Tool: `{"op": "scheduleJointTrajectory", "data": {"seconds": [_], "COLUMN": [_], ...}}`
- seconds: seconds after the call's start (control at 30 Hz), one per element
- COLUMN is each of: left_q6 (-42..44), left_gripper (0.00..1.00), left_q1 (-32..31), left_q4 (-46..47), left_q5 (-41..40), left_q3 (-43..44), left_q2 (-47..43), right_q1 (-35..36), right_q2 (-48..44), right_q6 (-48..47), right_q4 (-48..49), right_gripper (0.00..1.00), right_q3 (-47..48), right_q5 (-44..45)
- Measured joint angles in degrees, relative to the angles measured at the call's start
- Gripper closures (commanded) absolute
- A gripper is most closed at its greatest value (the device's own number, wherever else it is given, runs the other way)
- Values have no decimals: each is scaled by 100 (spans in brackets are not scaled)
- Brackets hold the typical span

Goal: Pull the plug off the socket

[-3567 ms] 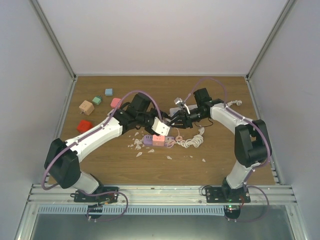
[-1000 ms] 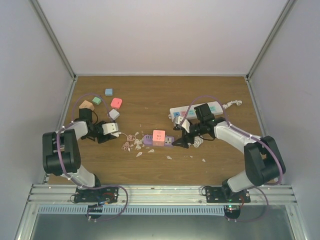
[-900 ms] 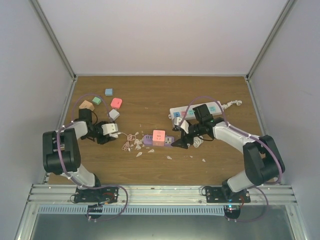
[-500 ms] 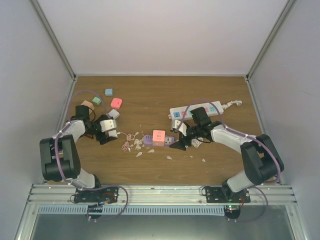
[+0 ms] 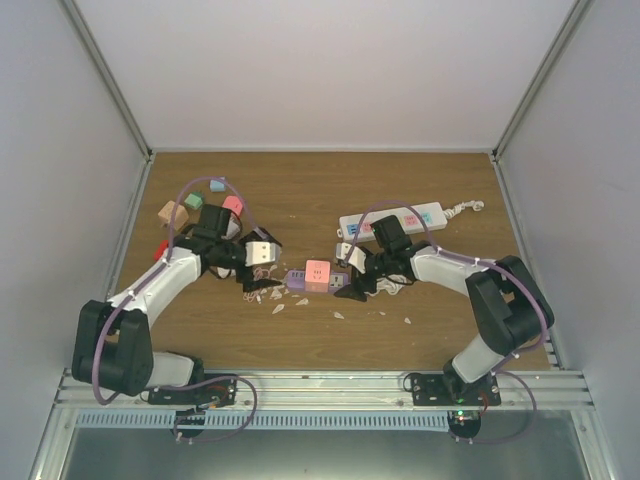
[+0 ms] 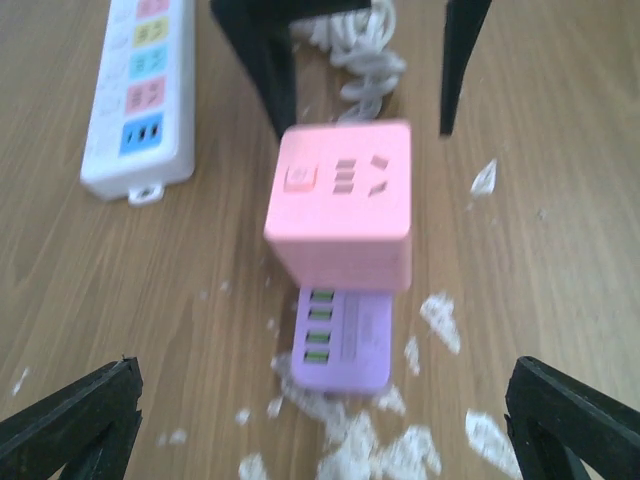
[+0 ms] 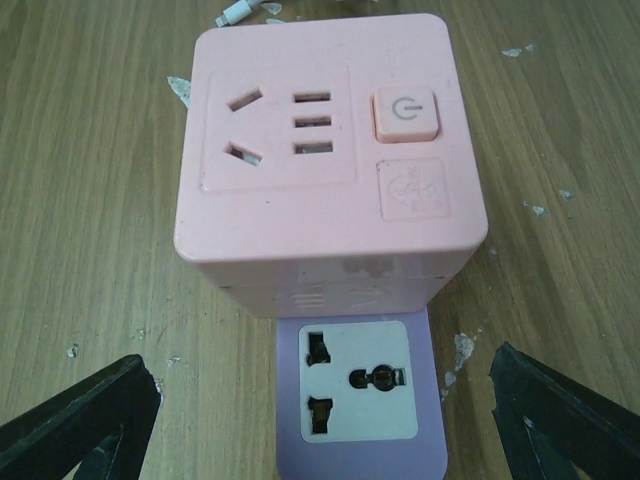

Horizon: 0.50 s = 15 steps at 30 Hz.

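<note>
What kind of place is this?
Probably a robot practice booth in a lab: plain white walls box in a wooden table, both arms are bolted to a metal rail, and a white power strip and coloured blocks lie out.

A pink cube adapter (image 7: 325, 165) sits on a purple power strip (image 7: 360, 400) that lies on the wooden table (image 7: 90, 150); its top face shows two groups of socket slots and a square power button (image 7: 405, 112) near the right edge. Just below the cube, the free part of the strip shows one universal outlet (image 7: 355, 378). The right gripper (image 7: 320, 415) has its two black fingers (image 7: 85, 420) low on either side of the cube, wide apart and touching nothing, and small white flakes (image 7: 465, 350) lie on the wood beside the cube.
</note>
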Motion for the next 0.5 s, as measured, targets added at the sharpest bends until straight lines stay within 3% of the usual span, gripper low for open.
{"op": "scheduleJointTrajectory", "data": {"seconds": [0.23, 0.5], "left_q6": [-780, -1207], "left_gripper": [1, 1], "left_q1": [-935, -1480], "left_q4": [592, 1067], "left_q5": [26, -22], "left_q3": [164, 306], "left_q2": [439, 1115], "right_q1": [17, 20], "right_q2": [-22, -63], "right_q6": [0, -2], "right_q4": [-11, -24], "right_gripper": [8, 8], "right_q3": [2, 7], "right_q5": [146, 463]}}
